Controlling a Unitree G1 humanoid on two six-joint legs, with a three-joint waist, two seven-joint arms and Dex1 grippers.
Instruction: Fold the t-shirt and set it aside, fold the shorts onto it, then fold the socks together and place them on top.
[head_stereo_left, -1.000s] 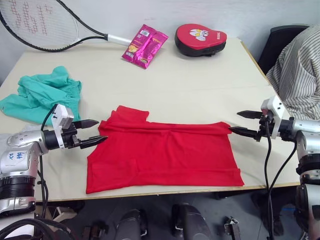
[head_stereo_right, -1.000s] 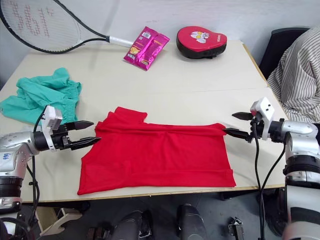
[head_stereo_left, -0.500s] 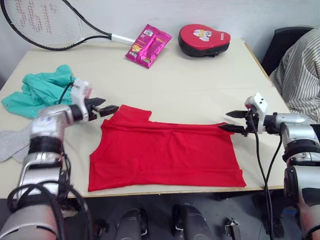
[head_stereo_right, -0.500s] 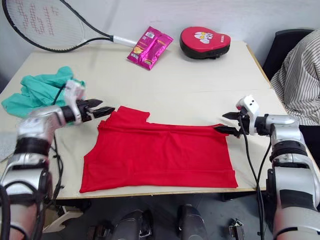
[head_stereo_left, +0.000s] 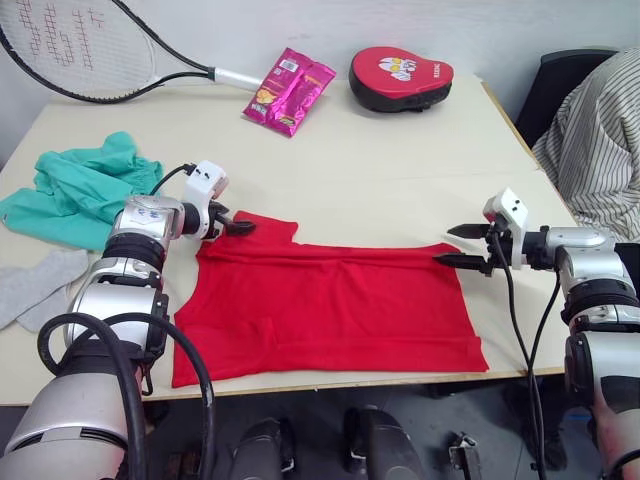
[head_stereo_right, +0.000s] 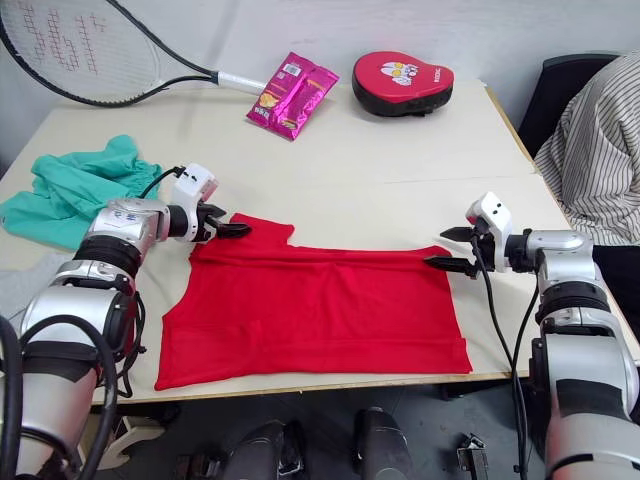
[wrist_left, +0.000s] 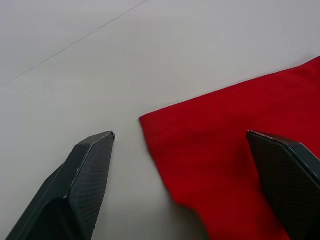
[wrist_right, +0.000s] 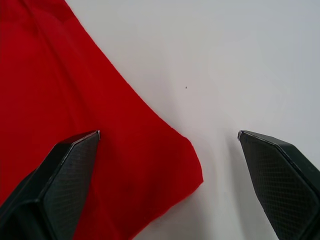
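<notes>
We see the t-shirt (head_stereo_left: 325, 305) spread flat at the near edge of the bench (head_stereo_left: 400, 170), with our left gripper (head_stereo_left: 238, 224) spread open at its far-left corner and our right gripper (head_stereo_left: 455, 245) spread open at its far-right corner. The socks (head_stereo_left: 35, 288) lie left of it. Behind the socks, the shorts (head_stereo_left: 80, 185) sit bunched.

The t-shirt (head_stereo_left: 330, 305) lies flat on the table (head_stereo_left: 400, 160), near the front edge. The shorts (head_stereo_left: 80, 185) lie to its left, with the socks (head_stereo_left: 35, 290) in front of them. The racket (head_stereo_left: 80, 50), snack packet (head_stereo_left: 290, 90) and padded mitt (head_stereo_left: 400, 77) lie along the back.
</notes>
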